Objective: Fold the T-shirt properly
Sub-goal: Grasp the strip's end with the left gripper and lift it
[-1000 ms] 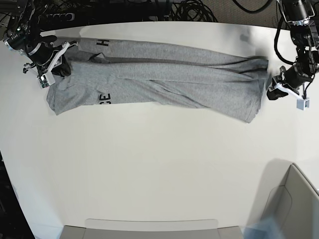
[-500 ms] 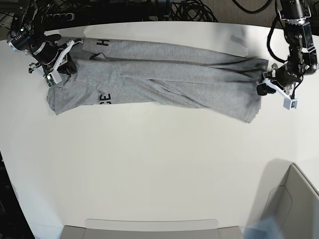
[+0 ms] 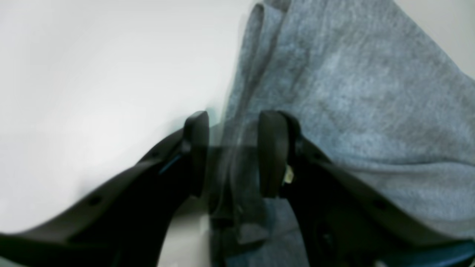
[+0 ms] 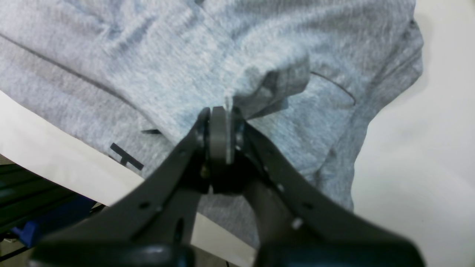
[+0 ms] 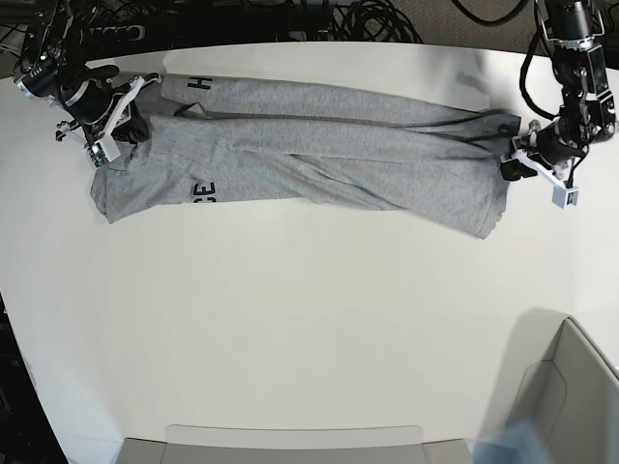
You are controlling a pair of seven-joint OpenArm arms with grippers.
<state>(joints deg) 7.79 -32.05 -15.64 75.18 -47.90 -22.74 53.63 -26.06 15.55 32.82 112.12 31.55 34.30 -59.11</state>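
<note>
My right pincer (image 4: 220, 135) was clamped tight on a bunched fold of the T-shirt (image 5: 319, 145), which lay stretched long across the far side of the table (image 5: 309, 329); my left pincer (image 3: 232, 152) stood partly open astride the cloth's edge at the other end, gripping nothing. I judged that closing there might catch only one layer, since the edge was doubled and blurred. Farther off, an uneven pull between my two ends could skew the fold or drag the shirt off the far edge.
</note>
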